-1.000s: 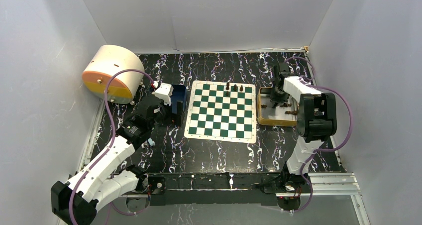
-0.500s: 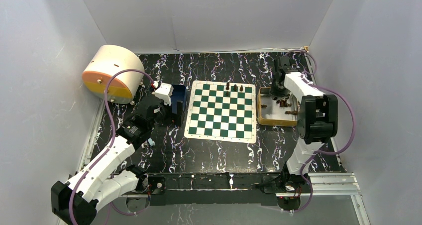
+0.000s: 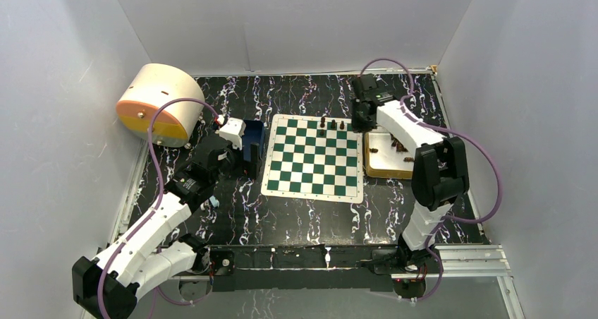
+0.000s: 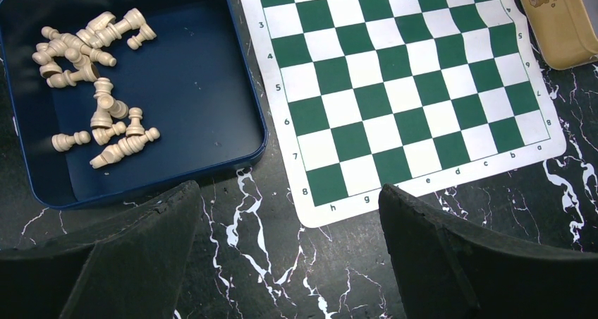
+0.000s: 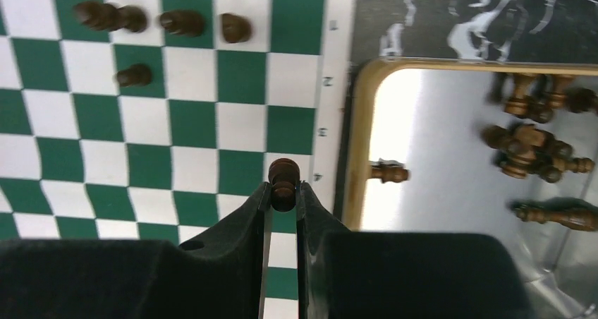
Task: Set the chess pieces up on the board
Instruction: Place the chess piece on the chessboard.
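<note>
The green and white board (image 3: pixel 314 158) lies mid-table and shows in both wrist views (image 4: pixel 395 86) (image 5: pixel 176 121). Several dark chess pieces (image 5: pixel 173 22) stand on its far rows (image 3: pixel 332 125). More dark pieces (image 5: pixel 532 149) lie in the gold tray (image 3: pixel 386 166). My right gripper (image 5: pixel 283 190) is shut on a dark chess piece (image 5: pixel 283 172), held above the board's right edge near the tray; in the top view it is at the board's far right corner (image 3: pixel 361 118). My left gripper (image 4: pixel 289 206) is open and empty over the table, beside the board's corner.
A blue tray (image 4: pixel 183 100) (image 3: pixel 255 146) with several cream chess pieces (image 4: pixel 95 86) sits left of the board. A cream and orange round container (image 3: pixel 155 104) lies at the far left. White walls enclose the table.
My right gripper has lifted out of the gold tray and swung left to the board's far right corner with a dark piece. The left arm has not moved.
</note>
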Robot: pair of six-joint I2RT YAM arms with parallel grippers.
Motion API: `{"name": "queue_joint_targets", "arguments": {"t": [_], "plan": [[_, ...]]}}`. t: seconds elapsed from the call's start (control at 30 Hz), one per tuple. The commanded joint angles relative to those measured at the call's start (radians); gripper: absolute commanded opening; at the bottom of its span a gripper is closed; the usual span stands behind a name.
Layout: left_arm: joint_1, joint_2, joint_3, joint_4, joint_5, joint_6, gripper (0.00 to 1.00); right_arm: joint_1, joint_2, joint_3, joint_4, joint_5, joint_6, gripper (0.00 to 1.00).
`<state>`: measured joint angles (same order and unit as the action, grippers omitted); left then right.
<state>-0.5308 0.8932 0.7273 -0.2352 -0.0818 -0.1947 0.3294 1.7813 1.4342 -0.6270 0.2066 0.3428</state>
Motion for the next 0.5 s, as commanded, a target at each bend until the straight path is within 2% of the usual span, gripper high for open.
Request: {"name": "queue_joint_targets", "arguments": {"t": [0.0, 0.17, 0.47], "plan": [[0.006, -0.019, -0.003, 0.010, 0.004, 0.000, 0.94, 0.077, 0.042, 0.080, 0.016, 0.015, 0.018, 0.22], [0.006, -0.028, -0.005, 0.011, -0.001, 0.000, 0.94, 0.138, 0.117, 0.129, 0.031, 0.033, 0.020, 0.23], [0.006, -0.029, -0.005, 0.010, -0.003, 0.000, 0.94, 0.146, 0.262, 0.237, 0.020, 0.011, 0.003, 0.24]]}}
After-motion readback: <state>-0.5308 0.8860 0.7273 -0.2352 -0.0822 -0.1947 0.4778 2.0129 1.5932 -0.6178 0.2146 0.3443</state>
